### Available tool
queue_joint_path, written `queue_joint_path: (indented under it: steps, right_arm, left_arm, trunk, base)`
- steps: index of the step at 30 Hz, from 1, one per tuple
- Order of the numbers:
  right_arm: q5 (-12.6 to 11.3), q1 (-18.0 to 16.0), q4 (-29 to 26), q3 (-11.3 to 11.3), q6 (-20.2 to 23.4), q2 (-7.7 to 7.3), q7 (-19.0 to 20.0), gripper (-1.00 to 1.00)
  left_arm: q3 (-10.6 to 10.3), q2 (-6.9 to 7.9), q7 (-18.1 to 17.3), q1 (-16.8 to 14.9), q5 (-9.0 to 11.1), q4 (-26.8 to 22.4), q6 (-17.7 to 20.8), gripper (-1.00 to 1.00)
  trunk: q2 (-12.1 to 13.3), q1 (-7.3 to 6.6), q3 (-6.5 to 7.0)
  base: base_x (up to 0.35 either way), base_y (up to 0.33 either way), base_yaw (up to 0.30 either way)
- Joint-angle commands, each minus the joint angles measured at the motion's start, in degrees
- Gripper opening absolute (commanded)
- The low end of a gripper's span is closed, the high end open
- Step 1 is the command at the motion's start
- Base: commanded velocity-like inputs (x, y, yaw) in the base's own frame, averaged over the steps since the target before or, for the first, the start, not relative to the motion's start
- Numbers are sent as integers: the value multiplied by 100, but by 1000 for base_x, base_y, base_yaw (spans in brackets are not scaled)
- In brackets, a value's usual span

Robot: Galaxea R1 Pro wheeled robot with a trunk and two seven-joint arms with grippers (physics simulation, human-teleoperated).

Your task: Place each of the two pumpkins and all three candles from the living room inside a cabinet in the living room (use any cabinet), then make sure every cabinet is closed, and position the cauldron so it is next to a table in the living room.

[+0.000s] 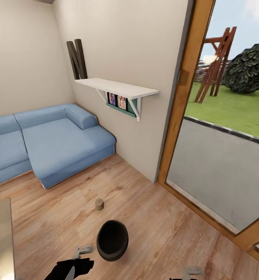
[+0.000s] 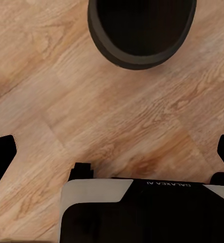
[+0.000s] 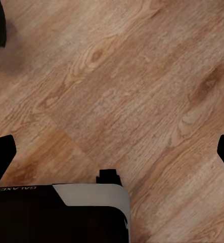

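Left hand [image 1: 82, 252] just beside cauldron [image 1: 112, 240]

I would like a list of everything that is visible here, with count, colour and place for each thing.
cauldron: one, black, on the wood floor in front of the robot
candle: one, pale grey, on the floor beyond the cauldron
table: one, glossy grey top, at the left edge
sofa: one, blue, in the far corner
shelf: one, white, on the wall
glass door: one, wooden frame, at the right
left gripper: one, black, open above the floor, near the cauldron
right gripper: one, black, open above bare floor
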Motion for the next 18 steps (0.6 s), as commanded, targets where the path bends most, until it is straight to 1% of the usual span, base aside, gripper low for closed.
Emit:
queue_joint_path:
  steps: [1,5,10,18]
  right_arm:
    - [0,0,-15,10,39,0,-27,100]
    - [1,0,-15,10,39,0,-29,100]
    - [2,0,-15,10,39,0,-29,100]
    - [4,0,-15,10,34,0,-25,100]
  left_arm:
    - [2,-1,6,-3,55,-8,33,100]
    - [2,-1,6,-3,56,-8,33,100]
    - [2,-1,6,-3,56,-8,33,100]
    - [2,-1,6,-3,56,-8,33,100]
  trunk:
    - [-11,3,-11]
    - [-11,3,-11]
    - [-11,3,-11]
    - [-11,3,-11]
  base:
    - [1,-1,287]
    - [35,-19,287]
    - [98,-98,287]
    - [188,-205,281]
